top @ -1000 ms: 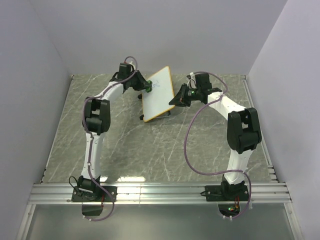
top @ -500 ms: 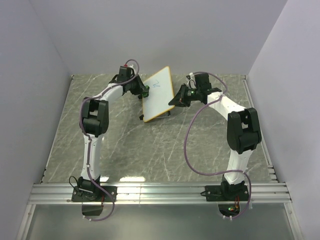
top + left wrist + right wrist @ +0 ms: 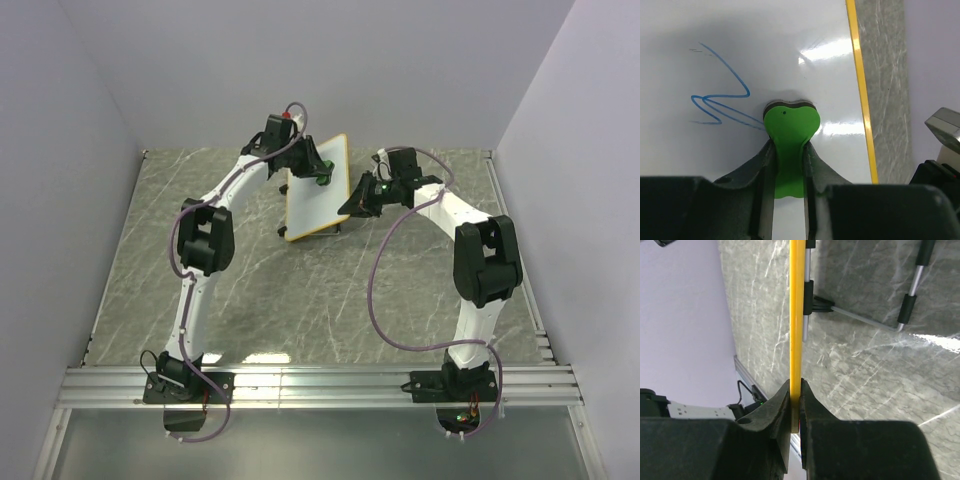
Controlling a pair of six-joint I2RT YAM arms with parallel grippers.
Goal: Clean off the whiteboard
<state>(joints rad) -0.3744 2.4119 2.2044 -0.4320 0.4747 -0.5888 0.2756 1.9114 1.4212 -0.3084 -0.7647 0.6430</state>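
The whiteboard [image 3: 312, 200], white with an orange-tan frame, stands tilted at the back middle of the table. In the left wrist view its surface [image 3: 765, 45] carries a blue scribble [image 3: 715, 100]. My left gripper [image 3: 318, 172] is shut on the green eraser [image 3: 790, 125], whose dark pad presses on the board just right of the scribble. My right gripper [image 3: 350, 203] is shut on the board's right edge; in the right wrist view the frame [image 3: 797, 315] runs edge-on between the jaws.
The board's metal stand legs with black feet [image 3: 907, 305] rest on the marble table [image 3: 300, 300]. Grey walls close in the back and sides. A metal rail [image 3: 320, 385] runs along the near edge by the arm bases.
My left gripper has moved right with the eraser, from the board's left edge onto its upper face. The board's far right corner has shifted slightly right. The right arm has barely moved.
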